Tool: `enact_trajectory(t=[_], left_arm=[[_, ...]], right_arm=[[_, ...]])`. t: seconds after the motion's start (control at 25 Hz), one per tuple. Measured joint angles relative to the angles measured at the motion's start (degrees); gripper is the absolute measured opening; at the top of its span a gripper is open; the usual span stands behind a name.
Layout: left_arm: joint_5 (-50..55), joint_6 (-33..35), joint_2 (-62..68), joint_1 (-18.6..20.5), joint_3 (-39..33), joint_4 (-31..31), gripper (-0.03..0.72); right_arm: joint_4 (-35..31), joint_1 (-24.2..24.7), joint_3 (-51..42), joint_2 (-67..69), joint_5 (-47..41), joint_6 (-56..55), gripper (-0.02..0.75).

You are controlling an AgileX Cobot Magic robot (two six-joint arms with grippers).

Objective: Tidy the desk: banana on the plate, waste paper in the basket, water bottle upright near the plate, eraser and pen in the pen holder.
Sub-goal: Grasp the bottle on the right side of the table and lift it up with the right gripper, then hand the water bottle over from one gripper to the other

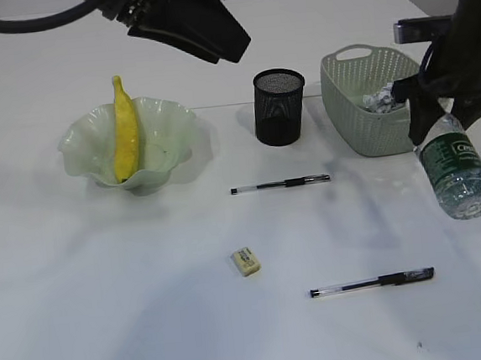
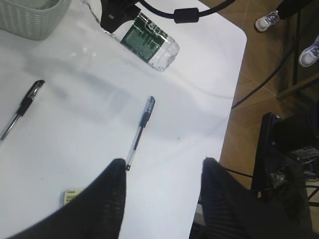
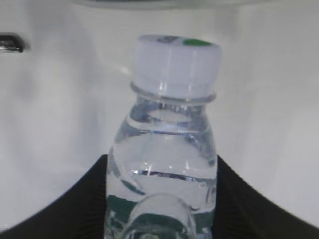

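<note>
The banana [image 1: 125,131] lies in the pale green plate [image 1: 78,148] at the left. My right gripper [image 1: 431,113] [image 3: 162,159] is shut on the water bottle [image 1: 459,169] [image 3: 164,149], holding it tilted above the desk's right side, its white cap [image 3: 172,57] pointing up toward the wrist. The waste paper [image 1: 381,99] sits in the basket [image 1: 360,106]. Between plate and basket stands the black mesh pen holder [image 1: 280,107]. One pen [image 1: 281,183] lies mid-desk, another pen [image 1: 374,282] [image 2: 141,127] nearer the front. The eraser [image 1: 245,261] [image 2: 72,195] lies front centre. My left gripper [image 1: 227,48] [image 2: 164,162] hovers open and empty, high above the desk.
The desk's right edge [image 2: 234,99] runs close to the front pen, with brown floor, cables and a black stand beyond it. The basket's corner [image 2: 30,20] shows at the top left of the left wrist view.
</note>
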State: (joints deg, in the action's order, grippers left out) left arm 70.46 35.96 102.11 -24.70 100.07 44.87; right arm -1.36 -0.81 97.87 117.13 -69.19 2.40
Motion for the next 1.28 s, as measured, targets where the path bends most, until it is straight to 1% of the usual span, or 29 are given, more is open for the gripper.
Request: enact_trajectory(t=[0.24,0.44,0.84,0.96,1.28], left_arm=[[0.0,0.0,0.0,0.0,0.0,2.7,0.348],[0.0,0.0,0.0,0.0,0.0,3.2,0.348],[0.0,0.0,0.0,0.0,0.0,3.3,0.348],[-0.1,0.0,0.0,0.0,0.0,3.3,0.348],[-2.6,0.0,0.0,0.0,0.0,3.3,0.348]], right_arm=[[-1.7,0.0,0.0,-4.0,-0.6,0.0,0.384],[-3.2,0.0,0.9,-5.9,-0.8,1.1,0.384],[-10.9,0.0,7.4,-7.7,-2.0,6.9,0.384],[-15.1,0.0,9.7,-7.7,-2.2,9.7,0.384],[-31.6,0.0,14.8,-7.7,-2.5,17.4,0.384]])
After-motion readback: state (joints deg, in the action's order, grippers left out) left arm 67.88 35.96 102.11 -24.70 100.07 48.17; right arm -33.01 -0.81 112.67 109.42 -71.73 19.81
